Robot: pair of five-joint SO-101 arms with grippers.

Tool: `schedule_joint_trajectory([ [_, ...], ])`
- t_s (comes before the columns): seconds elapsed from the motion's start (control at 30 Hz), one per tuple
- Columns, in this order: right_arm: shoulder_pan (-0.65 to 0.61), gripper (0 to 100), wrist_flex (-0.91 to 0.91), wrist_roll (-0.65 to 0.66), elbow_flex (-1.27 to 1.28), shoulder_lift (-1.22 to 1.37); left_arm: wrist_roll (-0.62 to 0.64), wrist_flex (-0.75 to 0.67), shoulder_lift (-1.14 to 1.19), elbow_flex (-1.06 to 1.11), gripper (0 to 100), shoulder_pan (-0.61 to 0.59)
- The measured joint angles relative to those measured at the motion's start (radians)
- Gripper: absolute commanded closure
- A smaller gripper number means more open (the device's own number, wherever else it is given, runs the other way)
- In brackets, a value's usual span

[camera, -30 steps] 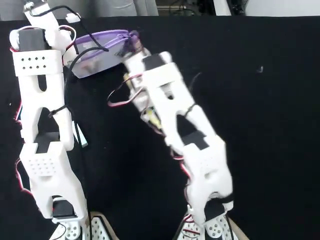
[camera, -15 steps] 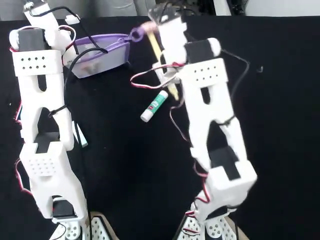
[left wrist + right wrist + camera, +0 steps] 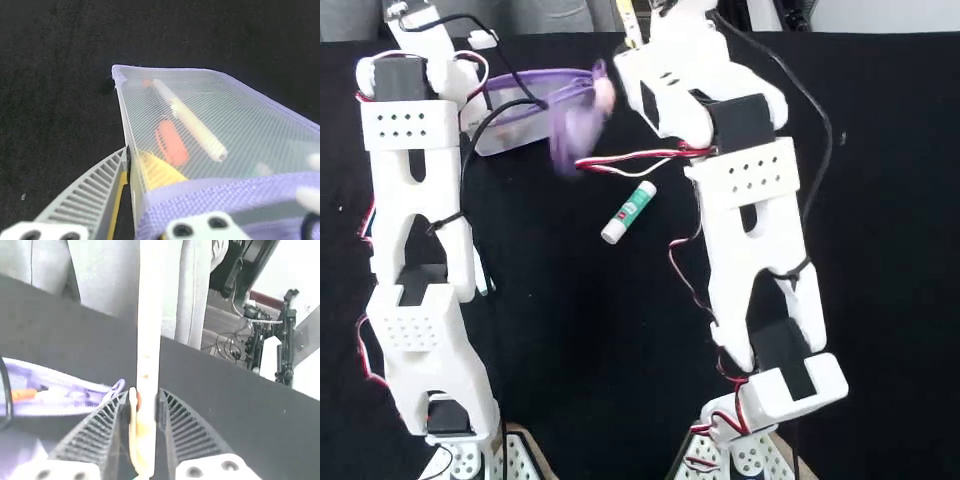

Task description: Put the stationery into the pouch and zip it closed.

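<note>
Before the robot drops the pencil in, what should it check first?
1. Is the pouch clamped by the left gripper: ok.
2. Is its mouth open: ok, it looks open.
3. Is the pencil pinched in the right gripper: ok.
4. Is the pencil over the mouth: not ok, it is off past the pouch's end.
5. Is the glue stick packed: not ok, it lies on the table.

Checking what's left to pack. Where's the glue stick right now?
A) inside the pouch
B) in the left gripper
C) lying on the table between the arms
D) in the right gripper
C: the glue stick lies on the black table between the arms, outside the pouch; the right gripper is shut on a pencil instead.
</note>
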Motion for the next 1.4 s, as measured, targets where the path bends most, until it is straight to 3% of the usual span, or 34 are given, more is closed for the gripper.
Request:
schedule_joint_trajectory([
  [0.4,-0.037,98.7,-0.074,-0.130,0.068,-0.153,0.000,0.000,0.000,0.000,97,0.005],
  [0.8,-0.109,98.7,-0.566,-0.143,0.697,-0.477,-0.002,0.011,0.000,0.000,97,0.025],
  [1.4,-0.143,98.7,-1.092,-0.147,1.134,-0.532,0.035,0.021,0.002,-0.044,97,0.110],
])
